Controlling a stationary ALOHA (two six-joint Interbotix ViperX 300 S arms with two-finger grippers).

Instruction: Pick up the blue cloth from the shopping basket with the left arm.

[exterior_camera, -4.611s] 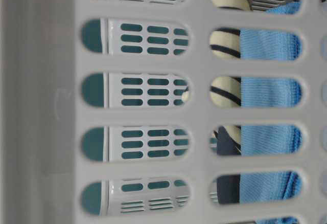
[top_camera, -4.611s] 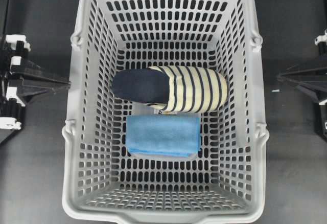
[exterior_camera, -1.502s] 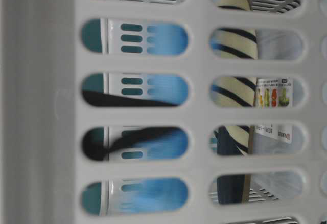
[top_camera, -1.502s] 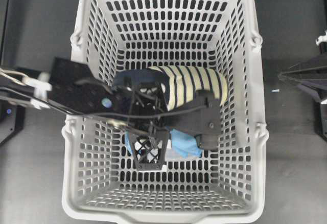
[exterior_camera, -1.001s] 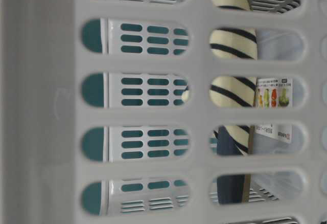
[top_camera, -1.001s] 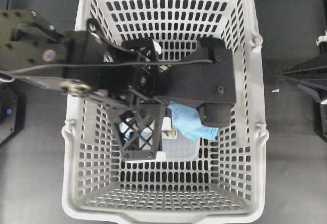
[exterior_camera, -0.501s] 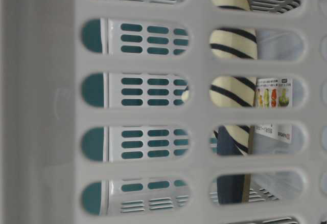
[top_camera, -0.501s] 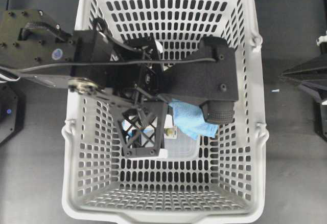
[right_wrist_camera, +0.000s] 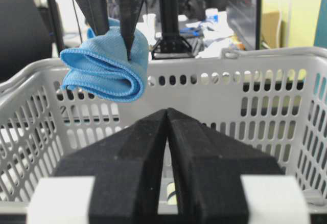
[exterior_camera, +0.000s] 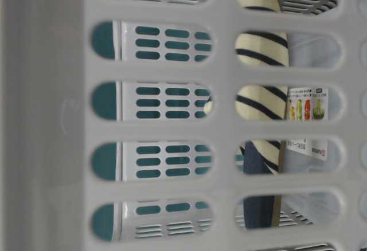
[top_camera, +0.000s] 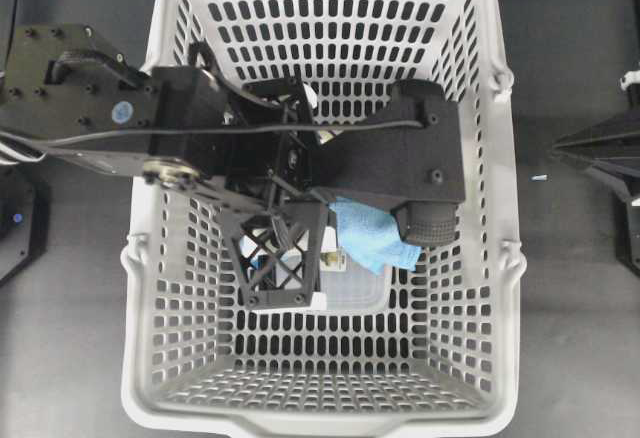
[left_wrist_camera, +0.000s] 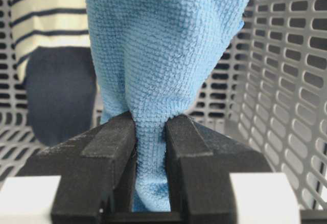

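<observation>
The blue cloth point(left_wrist_camera: 163, 55) hangs bunched from my left gripper point(left_wrist_camera: 150, 119), whose jaws are shut on its folded top. The right wrist view shows the cloth point(right_wrist_camera: 104, 70) hanging level with the rim of the shopping basket point(right_wrist_camera: 245, 55), off its floor. From overhead, the left arm point(top_camera: 200, 128) reaches across the basket point(top_camera: 320, 423) and one corner of the cloth point(top_camera: 370, 236) sticks out from under it. My right gripper point(right_wrist_camera: 167, 110) is shut and empty, outside the basket's right wall point(top_camera: 590, 153).
The navy-and-cream striped slipper point(left_wrist_camera: 51, 19) lies on the basket floor below the cloth, also seen through the wall slots point(exterior_camera: 258, 50). A clear packet with a printed label point(top_camera: 350, 283) lies where the cloth lay. High slotted walls stand below the left gripper.
Earlier the cloth lay flat in front of the slipper. The left gripper has since taken hold of it and lifted it, baring the packet. Over the last second the arm barely shifted.
</observation>
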